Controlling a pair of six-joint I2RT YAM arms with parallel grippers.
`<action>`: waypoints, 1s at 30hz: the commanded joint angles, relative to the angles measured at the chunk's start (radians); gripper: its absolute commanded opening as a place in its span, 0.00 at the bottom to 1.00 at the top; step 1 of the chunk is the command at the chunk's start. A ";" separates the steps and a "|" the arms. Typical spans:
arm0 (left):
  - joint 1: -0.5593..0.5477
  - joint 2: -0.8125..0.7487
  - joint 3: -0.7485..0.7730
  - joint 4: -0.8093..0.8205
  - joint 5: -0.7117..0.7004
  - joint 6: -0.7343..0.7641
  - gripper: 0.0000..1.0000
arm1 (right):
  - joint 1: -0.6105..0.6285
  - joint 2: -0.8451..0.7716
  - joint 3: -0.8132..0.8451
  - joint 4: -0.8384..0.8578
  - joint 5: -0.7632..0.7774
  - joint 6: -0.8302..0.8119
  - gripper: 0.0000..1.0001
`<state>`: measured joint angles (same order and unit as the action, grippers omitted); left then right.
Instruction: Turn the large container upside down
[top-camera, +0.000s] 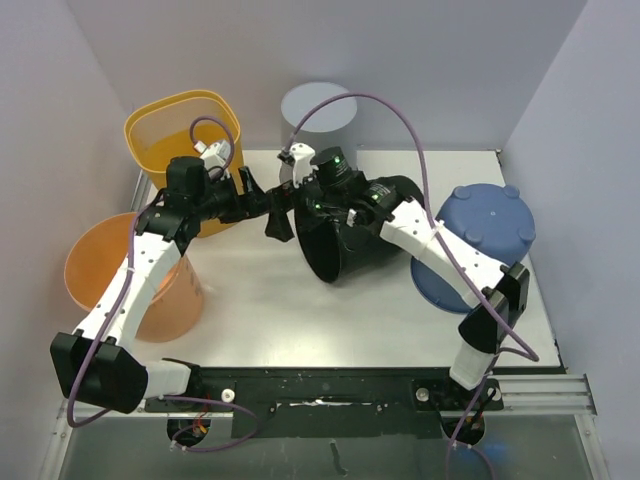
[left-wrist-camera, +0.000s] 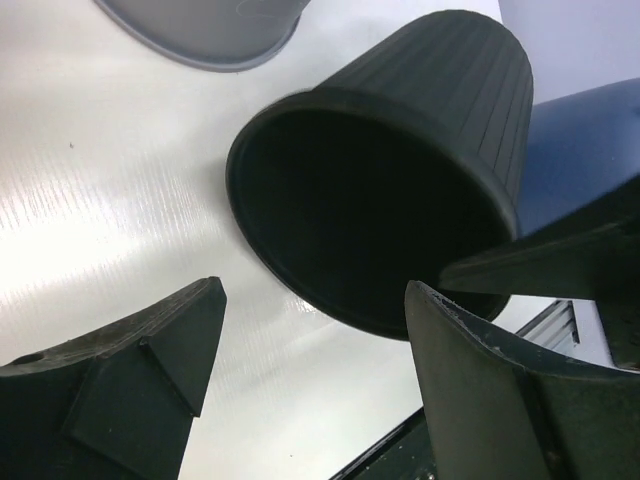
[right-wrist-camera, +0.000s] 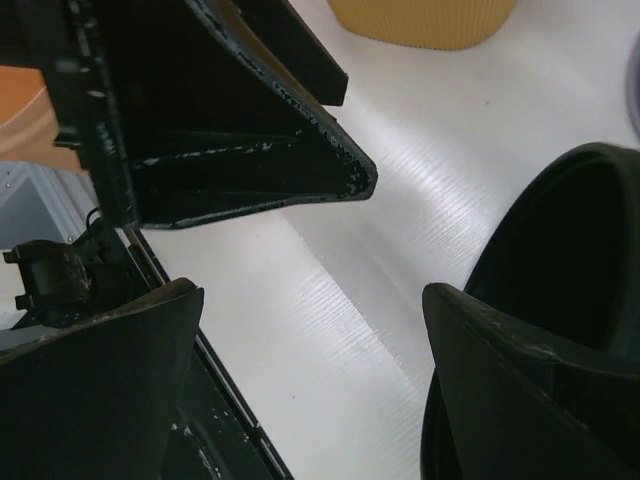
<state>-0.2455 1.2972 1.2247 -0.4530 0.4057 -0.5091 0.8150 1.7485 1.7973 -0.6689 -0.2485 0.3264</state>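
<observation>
— Where is the black bin (top-camera: 345, 240) lying?

— It is lying on its side near the middle of the table (top-camera: 260, 310). Its mouth is facing front-left, toward the arm bases, and its ribbed body is pointing back toward the right, partly under the right arm.

— Is anything gripping it?

— No. The left gripper (left-wrist-camera: 315, 290) is hanging spread wide just in front of the mouth. From its wrist camera the dark opening is showing beyond the tips of the two fingers, and nothing is sitting between them.

— And the other one?

— The right gripper (right-wrist-camera: 312, 292) is also gaping wide and holding nothing. One of its fingers is sitting right at the bin's rim, but I cannot tell whether it is touching. A finger of the left gripper is showing close in front of it, so the two tools are meeting just beside the rim.

— What is standing around it?

— A blue bin (top-camera: 480, 235) is sitting upside down at the right edge, just beside the black one. A yellow bin (top-camera: 185, 135) is standing upright at the back left corner, behind the left arm. An orange bin (top-camera: 110, 270) is standing at the left edge, partly hidden by that arm. A grey bin (top-camera: 318, 105) is sitting at the back, behind the right wrist.
</observation>
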 joint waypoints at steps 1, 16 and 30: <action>0.005 -0.008 0.078 0.009 -0.017 -0.014 0.73 | -0.014 -0.124 0.057 -0.026 0.049 -0.014 0.98; -0.412 0.065 0.188 -0.066 -0.292 -0.203 0.74 | -0.344 -0.384 -0.239 0.019 0.510 0.149 0.98; -0.425 0.154 0.073 0.095 -0.212 -0.260 0.69 | -0.389 -0.430 -0.318 0.041 0.495 0.166 0.98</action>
<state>-0.6750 1.4445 1.3334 -0.4660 0.1665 -0.7486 0.4332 1.3624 1.4868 -0.6880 0.2260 0.4808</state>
